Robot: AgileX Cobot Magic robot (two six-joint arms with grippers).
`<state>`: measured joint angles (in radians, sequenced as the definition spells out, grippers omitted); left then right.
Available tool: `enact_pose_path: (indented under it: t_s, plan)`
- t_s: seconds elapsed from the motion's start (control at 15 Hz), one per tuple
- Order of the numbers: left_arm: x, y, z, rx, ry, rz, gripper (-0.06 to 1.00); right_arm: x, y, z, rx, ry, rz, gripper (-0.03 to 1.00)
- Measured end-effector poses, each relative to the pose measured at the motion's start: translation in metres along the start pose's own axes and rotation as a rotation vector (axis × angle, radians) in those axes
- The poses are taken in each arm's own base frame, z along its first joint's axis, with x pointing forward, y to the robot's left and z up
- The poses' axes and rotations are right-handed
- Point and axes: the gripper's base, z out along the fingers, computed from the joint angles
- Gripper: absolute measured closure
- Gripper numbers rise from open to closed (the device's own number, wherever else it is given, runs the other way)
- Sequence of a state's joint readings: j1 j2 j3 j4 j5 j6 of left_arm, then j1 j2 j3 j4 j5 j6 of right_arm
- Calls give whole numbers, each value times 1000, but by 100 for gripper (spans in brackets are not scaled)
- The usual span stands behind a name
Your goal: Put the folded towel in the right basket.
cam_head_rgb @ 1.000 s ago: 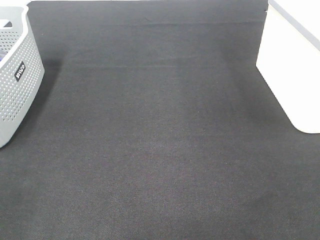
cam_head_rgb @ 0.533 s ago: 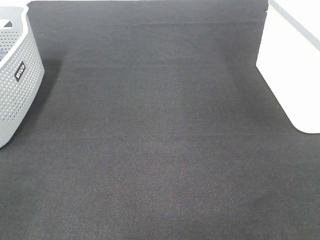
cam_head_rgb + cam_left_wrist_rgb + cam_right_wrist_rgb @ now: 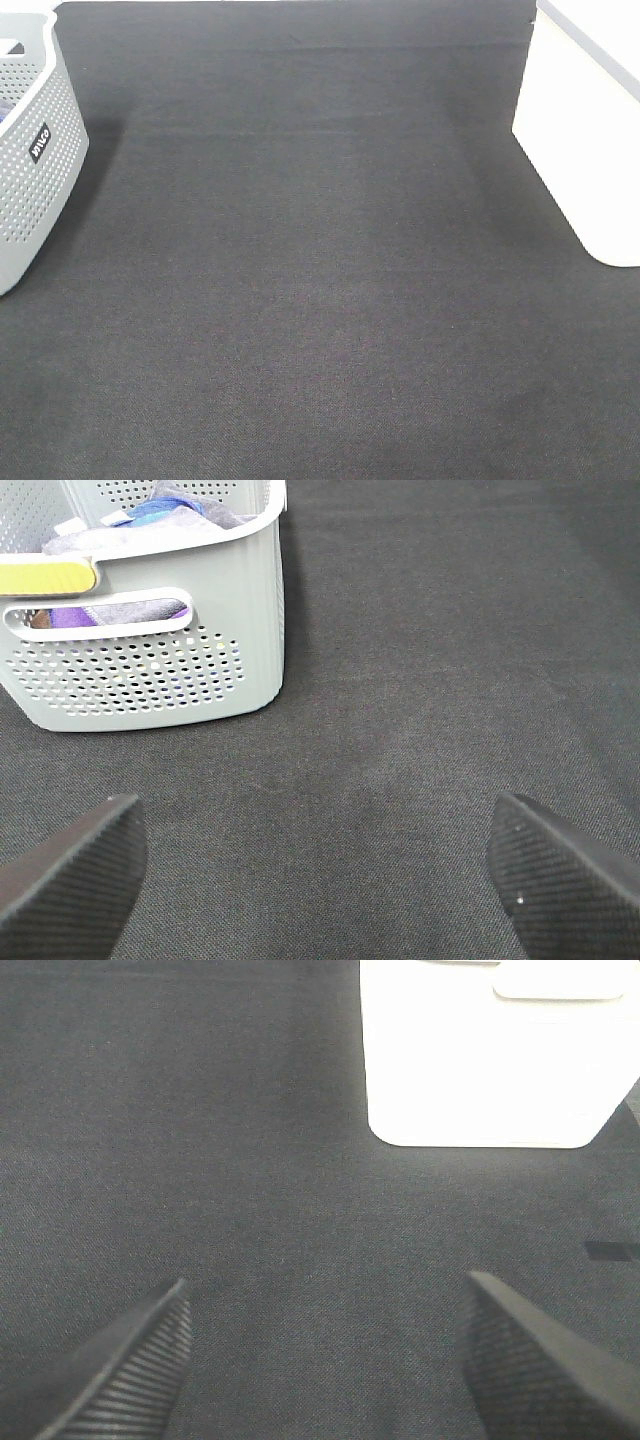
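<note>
The right basket (image 3: 590, 120) is a plain white bin at the right edge of the high view; it also shows in the right wrist view (image 3: 480, 1050). No folded towel lies on the dark mat. Cloth in purple, blue and grey (image 3: 150, 520) fills the grey perforated basket (image 3: 150, 660) in the left wrist view. My left gripper (image 3: 320, 880) is open and empty over the bare mat near that basket. My right gripper (image 3: 325, 1360) is open and empty over the mat, short of the white bin. Neither arm shows in the high view.
The grey perforated basket (image 3: 30, 150) stands at the left edge of the high view. The dark mat (image 3: 320, 280) covers the table between the two baskets. A small dark mark (image 3: 610, 1250) lies on the mat near the white bin.
</note>
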<state>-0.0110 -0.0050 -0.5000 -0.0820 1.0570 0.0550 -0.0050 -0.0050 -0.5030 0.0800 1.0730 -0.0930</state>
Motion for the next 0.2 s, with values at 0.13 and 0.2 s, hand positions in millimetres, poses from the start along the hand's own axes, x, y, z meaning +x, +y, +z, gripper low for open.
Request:
enact_pose_path:
  t_s: [0.13, 0.2]
  plan:
    - [0, 0, 0, 0, 0, 0, 7, 0, 0, 0, 0, -1, 0, 27]
    - [0, 0, 0, 0, 0, 0, 7, 0, 0, 0, -1, -1, 0, 27]
